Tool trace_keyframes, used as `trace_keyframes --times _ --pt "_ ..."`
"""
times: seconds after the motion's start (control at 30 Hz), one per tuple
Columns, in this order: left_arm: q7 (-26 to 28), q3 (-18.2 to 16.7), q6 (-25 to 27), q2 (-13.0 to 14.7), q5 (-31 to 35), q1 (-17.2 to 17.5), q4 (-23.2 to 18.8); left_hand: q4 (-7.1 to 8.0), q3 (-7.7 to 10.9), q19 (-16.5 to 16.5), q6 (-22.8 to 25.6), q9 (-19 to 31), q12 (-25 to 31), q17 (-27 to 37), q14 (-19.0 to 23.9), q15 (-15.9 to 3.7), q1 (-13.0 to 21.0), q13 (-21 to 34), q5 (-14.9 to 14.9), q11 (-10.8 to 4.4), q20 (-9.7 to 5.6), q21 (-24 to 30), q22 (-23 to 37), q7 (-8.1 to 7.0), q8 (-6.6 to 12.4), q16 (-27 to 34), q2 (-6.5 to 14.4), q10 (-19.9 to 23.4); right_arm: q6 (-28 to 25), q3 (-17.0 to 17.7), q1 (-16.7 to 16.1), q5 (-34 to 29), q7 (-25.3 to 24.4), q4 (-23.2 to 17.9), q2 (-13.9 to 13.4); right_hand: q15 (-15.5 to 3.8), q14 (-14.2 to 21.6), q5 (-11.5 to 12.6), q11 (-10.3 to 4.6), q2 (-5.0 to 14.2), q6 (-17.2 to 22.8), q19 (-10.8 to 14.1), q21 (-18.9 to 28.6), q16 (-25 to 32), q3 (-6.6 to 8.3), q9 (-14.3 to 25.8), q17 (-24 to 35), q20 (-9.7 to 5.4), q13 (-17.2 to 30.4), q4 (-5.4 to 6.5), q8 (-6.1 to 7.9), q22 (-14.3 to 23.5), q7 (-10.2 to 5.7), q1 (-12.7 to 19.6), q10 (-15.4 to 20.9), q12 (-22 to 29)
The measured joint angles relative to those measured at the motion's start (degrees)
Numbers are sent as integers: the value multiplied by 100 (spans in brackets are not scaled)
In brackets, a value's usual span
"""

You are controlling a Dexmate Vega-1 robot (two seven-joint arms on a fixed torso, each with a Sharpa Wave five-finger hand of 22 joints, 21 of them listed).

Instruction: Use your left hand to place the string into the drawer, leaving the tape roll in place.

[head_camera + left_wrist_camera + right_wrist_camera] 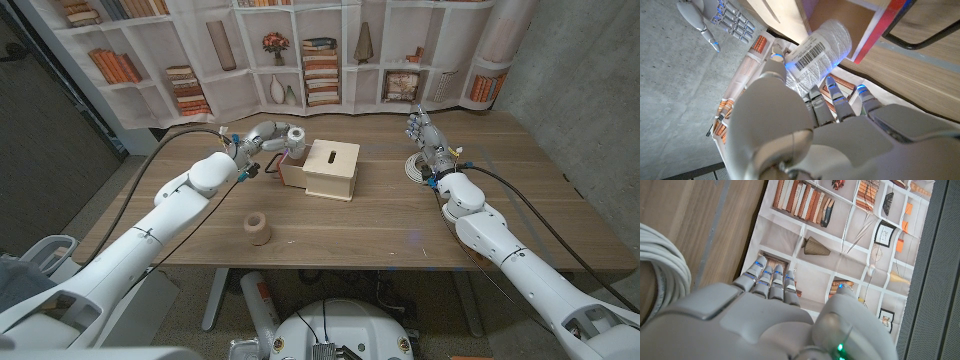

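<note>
The string (822, 42), a white spool with a barcode label, is held in the left hand (262, 137) just above the open drawer (292, 170) of the pale wooden box (331, 170). The tan tape roll (259, 229) stands on the desk nearer the robot, well apart.

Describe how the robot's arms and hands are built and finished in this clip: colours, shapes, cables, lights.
Both arms have smooth, rounded white shells with grey joints, and a black cable loops loosely along each. The left hand and right hand are silver-grey metallic, with segmented fingers carrying small blue lights. A green light glows at the right wrist.
</note>
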Motion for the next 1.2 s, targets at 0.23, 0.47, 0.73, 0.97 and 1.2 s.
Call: trace_keyframes --times 0.23,0.47,0.73,0.97,1.2 --pt "-60 70 71 -17 47 -53 17 0 0 -28 134 0 -19 0 -56 0 17 -1 3 -51 10 0 0 10 -26 0 -18 52 0 12 -26 16 5 9 -4 0 0 0 0 0 0 0 0 0 0 0 0 0 0 0 0 0 0 0 0 0" --pt "-118 113 153 -18 77 -73 15 17 -17 -48 134 0 -23 0 -57 1 15 -2 42 -52 -10 0 1 10 -27 0 -17 53 7 21 -52 34 12 14 -12 0 0 0 0 0 0 0 -44 0 0 0 0 0 0 0 0 0 0 0 0 0" --pt "-116 96 204 3 88 -2 -64 17 -17 -79 152 1 -27 0 -57 1 -10 -3 63 -59 18 0 1 -7 -48 0 -39 60 15 30 -86 48 13 12 -26 0 0 0 0 0 0 0 -44 0 0 0 0 0 0 0 0 0 0 0 0 0" --pt "-23 27 297 38 94 108 -177 34 -34 -97 153 1 -70 27 -96 -12 -42 -4 64 -121 0 0 1 -7 -117 0 -38 0 19 34 -108 60 30 1 -37 0 0 0 0 0 0 0 -44 0 0 0 0 0 -1 0 0 0 0 0 0 0" --pt "38 -27 342 57 90 202 -246 49 -49 -120 185 2 -110 26 -132 -13 -73 -3 107 -210 22 1 1 -41 -205 0 -53 -83 21 21 -90 64 73 33 -32 0 0 0 0 0 0 0 -44 0 0 -1 0 0 -1 0 0 0 0 0 0 0"
